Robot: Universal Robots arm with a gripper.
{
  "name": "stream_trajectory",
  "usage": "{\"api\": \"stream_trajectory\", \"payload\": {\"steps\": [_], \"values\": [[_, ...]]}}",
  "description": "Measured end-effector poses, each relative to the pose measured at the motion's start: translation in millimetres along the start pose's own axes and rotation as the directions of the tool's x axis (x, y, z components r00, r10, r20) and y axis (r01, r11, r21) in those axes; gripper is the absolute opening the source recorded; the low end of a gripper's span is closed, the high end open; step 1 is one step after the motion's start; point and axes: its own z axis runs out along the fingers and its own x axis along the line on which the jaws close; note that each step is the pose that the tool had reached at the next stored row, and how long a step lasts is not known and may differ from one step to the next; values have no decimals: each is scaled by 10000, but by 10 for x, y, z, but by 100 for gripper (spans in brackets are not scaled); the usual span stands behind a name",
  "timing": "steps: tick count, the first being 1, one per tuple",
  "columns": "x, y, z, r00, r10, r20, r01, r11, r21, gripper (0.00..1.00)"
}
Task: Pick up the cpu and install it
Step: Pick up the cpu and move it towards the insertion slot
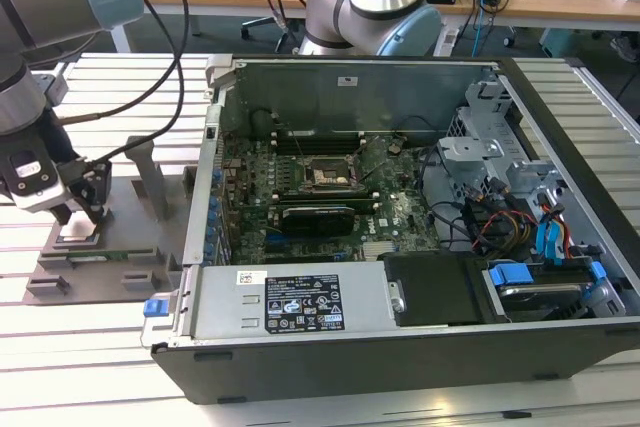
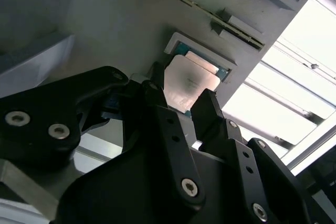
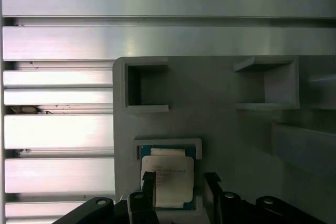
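The cpu (image 3: 168, 179), a small silvery square chip with a greenish rim, lies in a shallow pocket of the grey holder block (image 3: 220, 129). It shows in both wrist views, and in the second one the cpu (image 2: 185, 83) is seen between two black fingers. My gripper (image 3: 178, 190) is down over it, one finger to each side of the chip, part open. In the exterior view the gripper (image 1: 80, 215) sits low on the holder block (image 1: 110, 257), at that view's left. The black socket frame (image 1: 327, 173) lies on the motherboard inside the open computer case (image 1: 300, 307).
The holder block carries upright posts (image 1: 150, 177) and empty square pockets (image 3: 147, 85). It rests on a ribbed aluminium table (image 3: 58, 129). A long black card (image 1: 318, 215) sits just in front of the socket. Drive cages and cables (image 1: 520, 217) fill the case at the exterior view's right.
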Motion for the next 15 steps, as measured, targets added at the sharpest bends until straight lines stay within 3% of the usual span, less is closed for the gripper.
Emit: {"api": "stream_trajectory", "payload": {"steps": [5,11,13,14,15], "values": [[43,0,7,10000,-81,2,81,10000,26,48],[46,0,7,10000,-89,2,89,10000,26,49],[46,0,8,10000,-89,3,89,10000,25,55],[46,0,8,10000,-90,3,90,10000,25,68],[46,0,8,10000,-90,2,90,10000,26,68]]}}
